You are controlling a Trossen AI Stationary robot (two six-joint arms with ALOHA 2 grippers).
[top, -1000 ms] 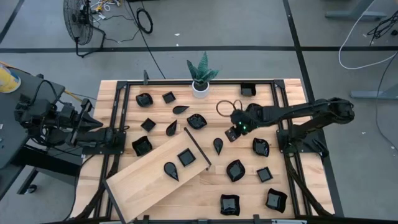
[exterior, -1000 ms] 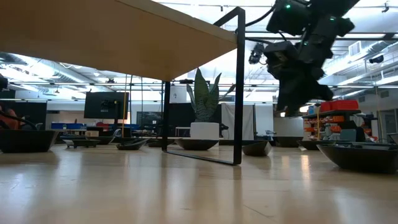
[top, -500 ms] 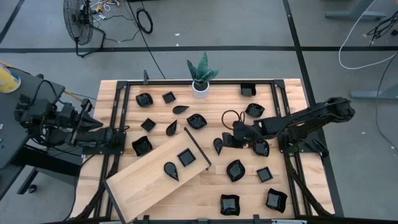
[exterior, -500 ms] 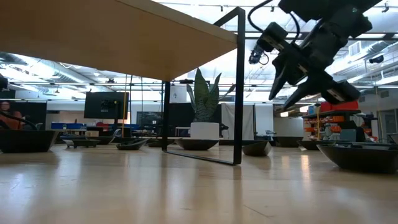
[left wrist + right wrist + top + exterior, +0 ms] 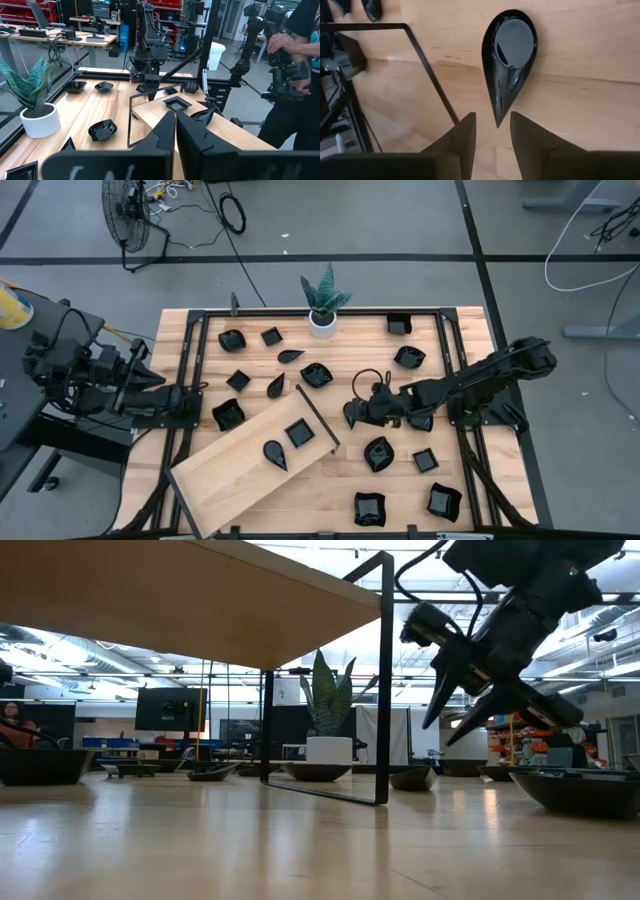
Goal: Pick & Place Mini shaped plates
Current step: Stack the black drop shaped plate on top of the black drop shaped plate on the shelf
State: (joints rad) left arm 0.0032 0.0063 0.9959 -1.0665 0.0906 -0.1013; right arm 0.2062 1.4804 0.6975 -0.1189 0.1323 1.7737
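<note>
- High view: we see the right hand [image 5: 352, 414] over the wooden bench [image 5: 460, 340], above a glossy black teardrop plate [image 5: 350, 415]; the left hand [image 5: 196, 392] waits at the bench's left edge.
- Low view: its fingers [image 5: 440, 695] hang parted in the air, empty.
- Right wrist view: the teardrop plate [image 5: 510, 60] lies flat, its tip towards the half-open gap, untouched.
- Left wrist view: that hand [image 5: 176, 137] is pressed closed; we can read no writing.

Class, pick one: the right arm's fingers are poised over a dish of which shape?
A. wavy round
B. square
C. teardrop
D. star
C: in the right wrist view a glossy black teardrop dish lies on the table just beyond the open fingers, its pointed tip toward the gap between them.
</note>
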